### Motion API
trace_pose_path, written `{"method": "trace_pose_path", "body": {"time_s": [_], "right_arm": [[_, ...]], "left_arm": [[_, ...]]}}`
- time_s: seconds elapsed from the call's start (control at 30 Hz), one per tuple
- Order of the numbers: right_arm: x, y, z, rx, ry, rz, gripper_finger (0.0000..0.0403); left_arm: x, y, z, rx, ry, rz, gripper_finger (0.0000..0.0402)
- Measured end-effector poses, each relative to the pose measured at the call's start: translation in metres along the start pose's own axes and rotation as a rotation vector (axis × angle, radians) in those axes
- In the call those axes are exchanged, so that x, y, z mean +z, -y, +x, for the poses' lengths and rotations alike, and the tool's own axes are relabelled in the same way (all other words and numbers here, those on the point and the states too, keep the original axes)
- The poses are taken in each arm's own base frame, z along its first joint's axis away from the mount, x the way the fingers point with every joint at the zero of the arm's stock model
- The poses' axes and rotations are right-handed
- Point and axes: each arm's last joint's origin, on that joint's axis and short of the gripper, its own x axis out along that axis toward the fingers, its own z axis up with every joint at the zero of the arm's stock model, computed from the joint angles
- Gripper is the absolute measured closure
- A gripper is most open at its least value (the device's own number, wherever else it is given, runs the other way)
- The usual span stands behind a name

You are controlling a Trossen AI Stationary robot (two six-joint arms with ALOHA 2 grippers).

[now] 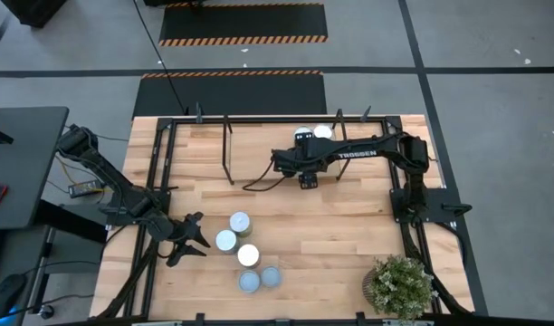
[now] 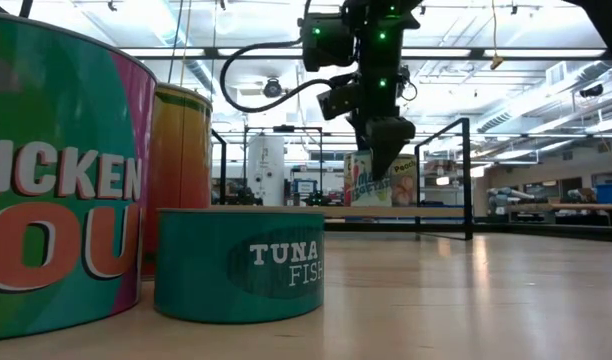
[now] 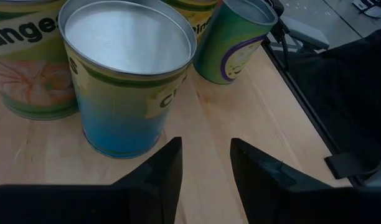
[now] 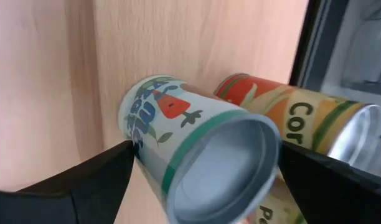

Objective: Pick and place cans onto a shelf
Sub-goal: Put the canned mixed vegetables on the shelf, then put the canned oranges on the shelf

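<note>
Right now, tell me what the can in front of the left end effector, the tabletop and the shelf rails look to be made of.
Can: likely tin-plated metal, with a dull silver top, raised rim and printed blue-yellow label.
Tabletop: light wood, seemingly glued strips, with visible grain, plank seams and a smooth matte finish.
Shelf rails: thin black bars, probably painted metal.

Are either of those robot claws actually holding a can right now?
No. The right gripper stands open around a can on the shelf, its fingers clear; the left gripper is empty beside the table cans.
</note>
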Motion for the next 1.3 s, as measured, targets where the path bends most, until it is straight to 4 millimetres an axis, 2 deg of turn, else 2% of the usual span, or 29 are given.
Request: {"method": "trace_pose_path", "body": {"time_s": [0.2,0.53,0.6,0.7,0.87,0.97,1.17,1.3], "right_arm": [[0.001,-0.007,-0.005,-0.069,-0.007,-0.033,0.0004],[-0.002,-0.005,-0.008,-0.195,-0.060,-0.030,0.0005],[-0.002,-0.007,-0.014,-0.183,-0.052,-0.021,0.0005],[0.004,-0.007,-0.036,-0.181,-0.008,0.019,0.0004],[0.015,-0.006,-0.077,-0.132,0.136,0.127,0.0004],[0.026,-0.017,-0.092,-0.051,0.265,0.177,0.0004],[0.053,-0.055,-0.092,0.175,0.551,0.207,0.0003],[0.062,-0.073,-0.092,0.249,0.686,0.179,0.0004]], "left_arm": [[0.000,0.000,0.000,0.000,0.000,-0.001,0.0260],[0.000,0.000,0.000,0.000,0.001,-0.001,0.0260],[0.000,0.000,0.000,0.000,0.000,0.001,0.0260],[0.000,0.000,0.000,0.000,0.000,0.039,0.0260],[-0.001,-0.002,0.000,0.056,0.007,0.058,0.0260],[-0.002,-0.004,0.000,0.102,0.009,0.064,0.0260],[-0.003,-0.013,-0.001,0.301,0.048,0.082,0.0260],[-0.002,-0.016,-0.001,0.327,0.056,0.075,0.0260]]}}
